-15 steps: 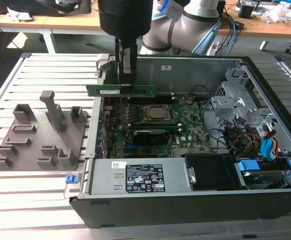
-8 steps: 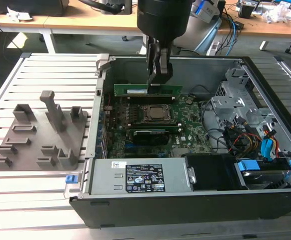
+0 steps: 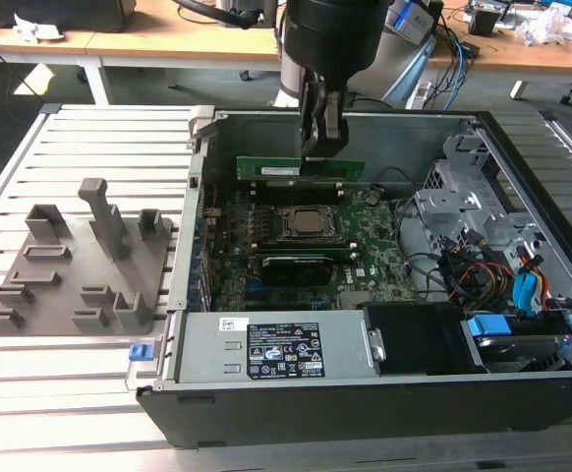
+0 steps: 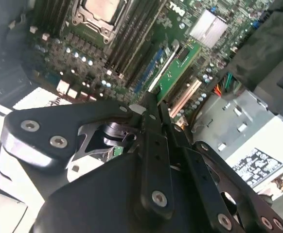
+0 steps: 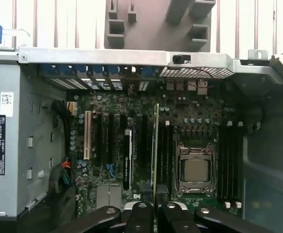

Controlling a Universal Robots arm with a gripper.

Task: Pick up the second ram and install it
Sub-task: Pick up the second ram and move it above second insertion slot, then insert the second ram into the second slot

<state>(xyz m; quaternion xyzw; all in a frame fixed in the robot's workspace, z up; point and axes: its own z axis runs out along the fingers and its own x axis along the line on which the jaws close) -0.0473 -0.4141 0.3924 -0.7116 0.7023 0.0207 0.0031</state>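
Between the fingers of the gripper (image 3: 322,147), which is clenching its top edge, the second ram (image 3: 301,169) is hanging level and edge-down. Just below the gripper, the motherboard (image 3: 365,231) is lying flat. Its CPU socket (image 5: 195,167) is sitting just beside the stick's line; can't tell if the stick is touching a slot. Around the gripper, the open computer case (image 3: 266,413) is resting on a slatted metal table (image 3: 99,128). Well apart from the gripper, past the case wall, a grey fixture plate (image 3: 80,261) is sitting on the slats. Far behind the gripper, wooden benches (image 3: 168,39) are carrying cables and clutter.
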